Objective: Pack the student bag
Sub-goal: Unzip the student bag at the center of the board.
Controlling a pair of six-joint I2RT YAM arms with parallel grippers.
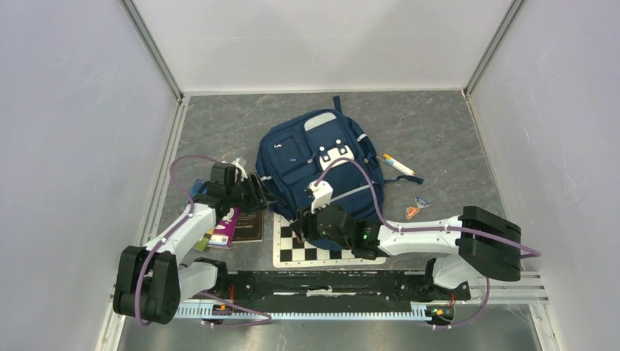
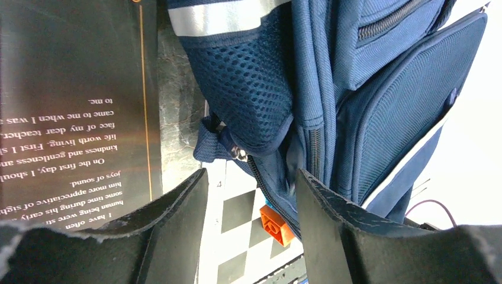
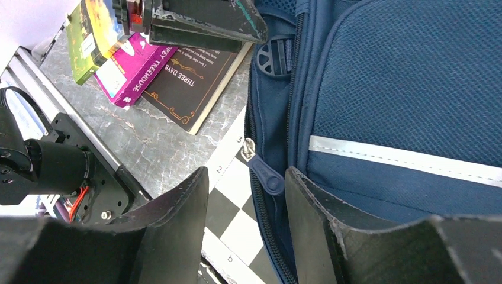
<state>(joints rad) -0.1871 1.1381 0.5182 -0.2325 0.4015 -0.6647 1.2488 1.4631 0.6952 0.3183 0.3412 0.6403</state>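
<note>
We see the student bag lying flat at the centre of the frame, its lower edge over a chessboard; our left gripper sits spread at its lower-left corner; our right gripper is spread astride a zipper pull at its bottom edge; books lie lower left.

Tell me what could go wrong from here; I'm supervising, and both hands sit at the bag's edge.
1. The right hand is open around the small zipper pull; closing may pinch fabric instead.
2. The left hand is open too, so nothing anchors the student bag; a tug may drag it and the chessboard partly beneath.
</note>
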